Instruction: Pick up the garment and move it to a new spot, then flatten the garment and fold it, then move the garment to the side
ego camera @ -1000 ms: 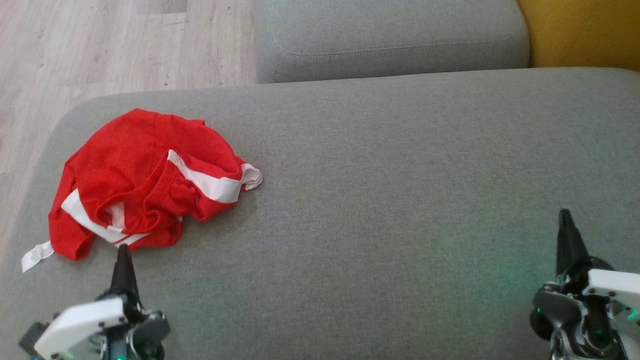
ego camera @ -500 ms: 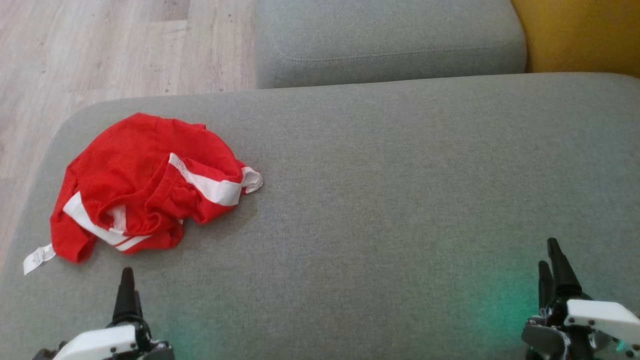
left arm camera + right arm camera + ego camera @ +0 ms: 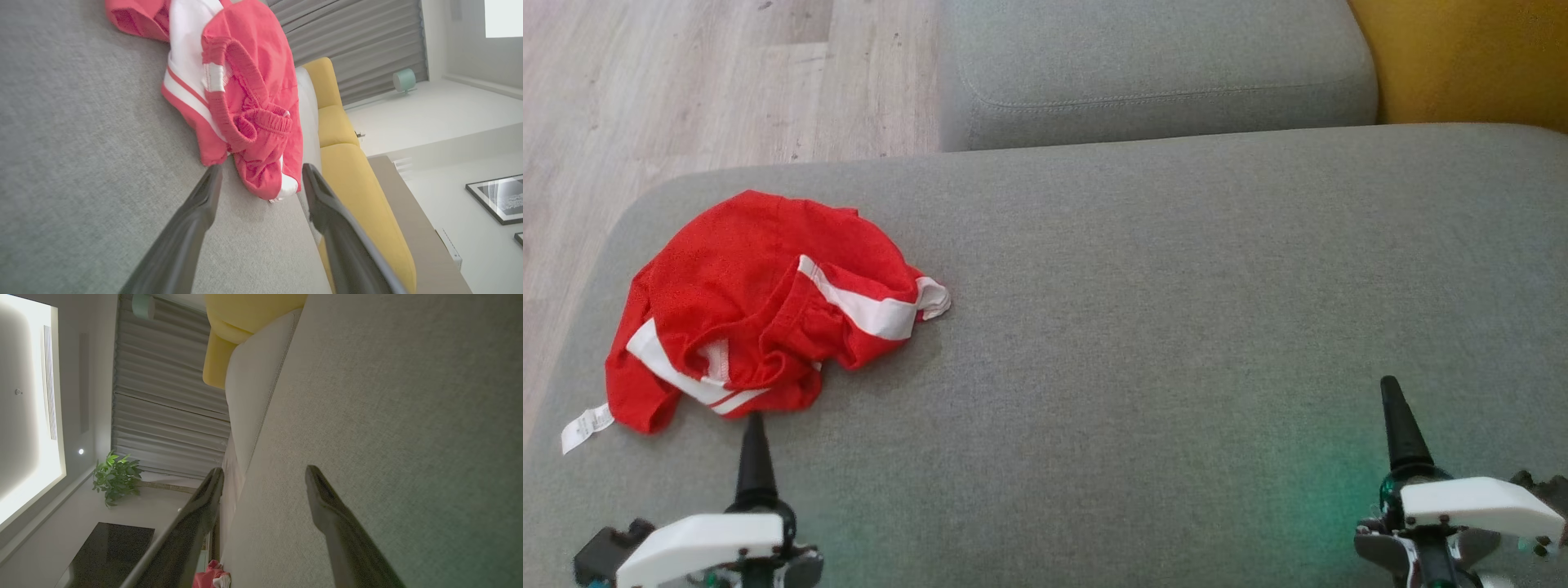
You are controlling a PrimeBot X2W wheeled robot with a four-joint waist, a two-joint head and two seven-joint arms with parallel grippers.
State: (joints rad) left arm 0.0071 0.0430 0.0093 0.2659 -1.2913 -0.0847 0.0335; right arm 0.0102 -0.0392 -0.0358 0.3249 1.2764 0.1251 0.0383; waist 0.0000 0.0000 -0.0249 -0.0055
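The head view looks steeply down onto the wide grey woven-fabric sofa seat, pale wood floor at its upper left. The left wrist view sits low and close over that seat, rolled sideways, facing the crumpled red garment with white stripes. The right wrist view, also low and rolled, looks along the seat; all three share seat and garment.

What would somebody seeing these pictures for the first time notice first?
The bright red garment with white stripes, crumpled at the left end of the grey sofa cushion, catches the eye first. Next is the left claw, open and pointing at the garment's near edge, while the right claw hangs open over bare cushion far to the right. A yellow sofa section glows at the head view's top right.
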